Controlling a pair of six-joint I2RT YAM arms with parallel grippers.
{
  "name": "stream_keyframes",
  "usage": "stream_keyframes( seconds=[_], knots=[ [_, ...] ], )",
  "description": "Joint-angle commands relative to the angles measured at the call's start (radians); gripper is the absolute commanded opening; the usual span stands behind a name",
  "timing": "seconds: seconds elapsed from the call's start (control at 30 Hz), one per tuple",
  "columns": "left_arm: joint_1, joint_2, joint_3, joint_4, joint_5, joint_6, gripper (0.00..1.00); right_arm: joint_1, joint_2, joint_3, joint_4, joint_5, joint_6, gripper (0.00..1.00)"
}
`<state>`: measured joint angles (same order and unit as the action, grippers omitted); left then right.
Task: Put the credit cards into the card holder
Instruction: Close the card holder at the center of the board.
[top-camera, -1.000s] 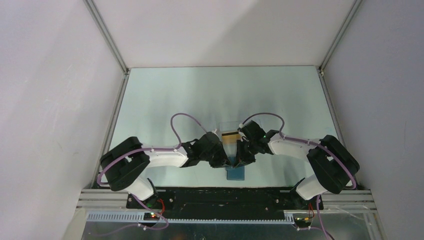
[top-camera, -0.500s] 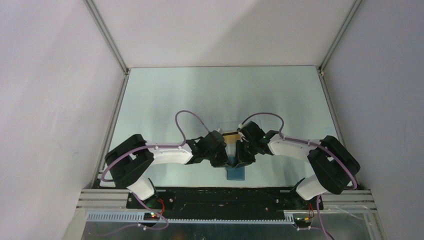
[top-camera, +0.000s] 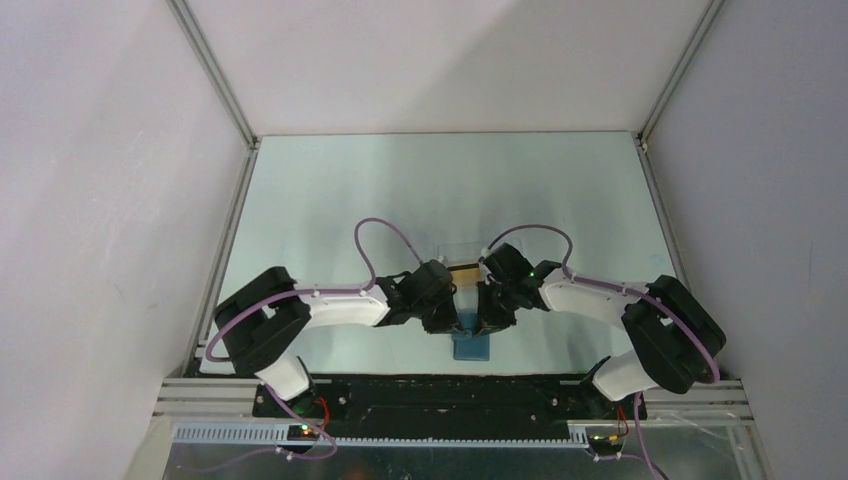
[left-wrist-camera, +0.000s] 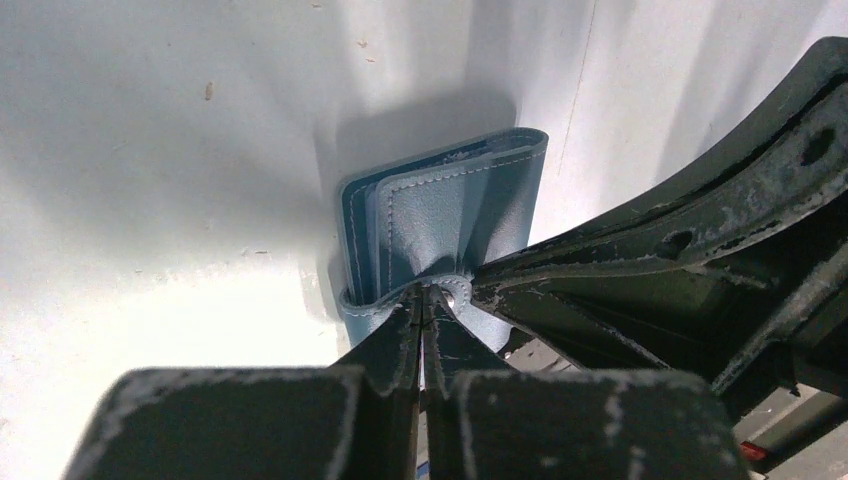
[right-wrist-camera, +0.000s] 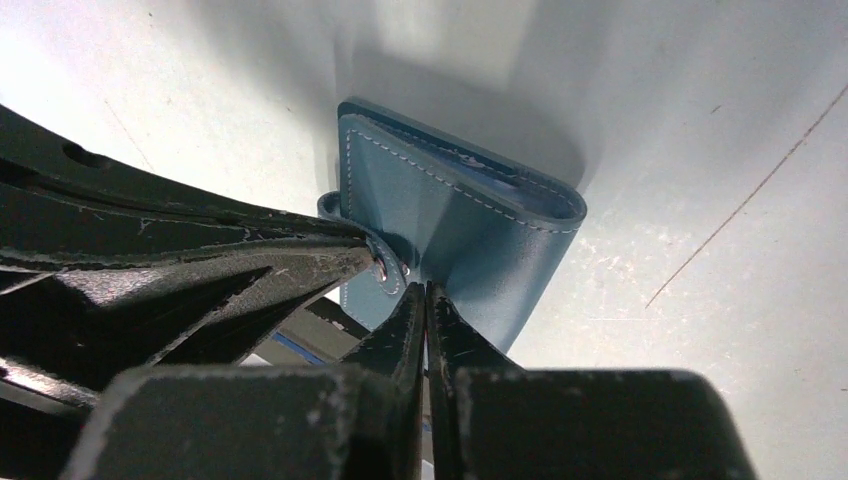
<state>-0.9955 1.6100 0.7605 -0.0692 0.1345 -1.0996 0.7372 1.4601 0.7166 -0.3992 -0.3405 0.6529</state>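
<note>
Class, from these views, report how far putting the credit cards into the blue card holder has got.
Done: nothing stowed; the orange-gold card with a black stripe lies by the clear plastic box. In hand: the left gripper and right gripper each pinch the folded blue card holder at its clasp. Left: open it, fetch the cards, slide them in.

There was one table (top-camera: 350, 190). One blue card holder (top-camera: 471, 346) was by the middle of its near edge. One orange card (top-camera: 462, 270) showed, and one clear box (top-camera: 458, 247). There were two robot arms, the left arm (top-camera: 330, 310) and the right arm (top-camera: 590, 295). There were two grippers, the left gripper (left-wrist-camera: 425, 300) and the right gripper (right-wrist-camera: 427, 290).
</note>
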Motion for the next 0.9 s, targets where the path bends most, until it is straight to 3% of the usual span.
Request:
stream_keyframes(
  seconds=[0.0, 0.2, 0.4, 0.53, 0.87],
  knots=[
    [-0.01, 0.027, 0.019, -0.027, -0.029, 0.029, 0.02, -0.007, -0.011, -0.013, -0.019, 0.021, -0.011, 0.01],
    [-0.01, 0.028, 0.02, -0.026, -0.029, 0.03, 0.02, -0.025, 0.001, -0.044, 0.047, -0.046, 0.012, 0.05],
    [-0.01, 0.03, 0.024, -0.027, -0.026, 0.031, 0.02, -0.075, -0.07, -0.111, 0.123, -0.122, 0.046, 0.22],
    [-0.011, 0.031, 0.026, -0.026, -0.025, 0.033, 0.02, -0.099, -0.126, -0.154, 0.169, -0.144, 0.067, 0.27],
    [-0.012, 0.031, 0.025, -0.027, -0.022, 0.033, 0.01, -0.117, -0.046, -0.161, 0.246, -0.198, 0.079, 0.21]
  ],
)
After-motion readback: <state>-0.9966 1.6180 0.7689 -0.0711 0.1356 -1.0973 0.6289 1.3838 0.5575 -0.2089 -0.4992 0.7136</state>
